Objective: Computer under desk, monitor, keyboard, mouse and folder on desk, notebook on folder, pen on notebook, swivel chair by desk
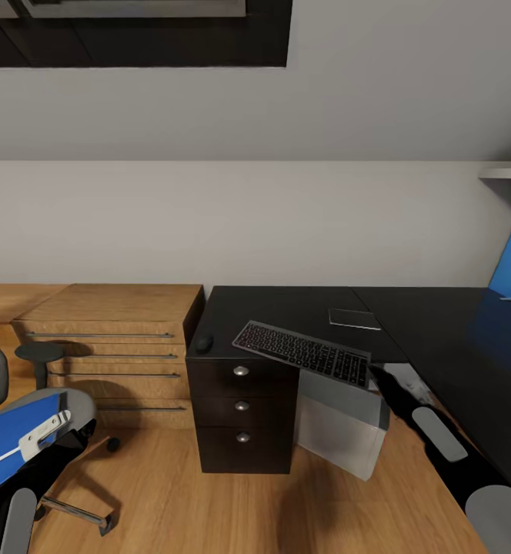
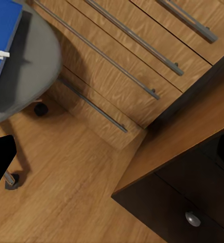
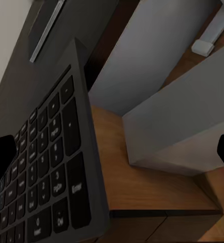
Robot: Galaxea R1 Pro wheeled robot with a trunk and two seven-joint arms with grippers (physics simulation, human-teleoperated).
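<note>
The right gripper (image 3: 117,147) is open and empty near the keyboard's end above the computer (image 1: 340,423); left gripper's state can't be told.

glossy black desk (image 1: 302,304), wood-grain dresser (image 1: 117,304)

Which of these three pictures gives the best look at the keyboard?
The head view: the whole keyboard shows there, lying slantwise on the black desk, one end overhanging the front edge above the grey computer. The right wrist view gives a close, cropped look at its keys.
</note>
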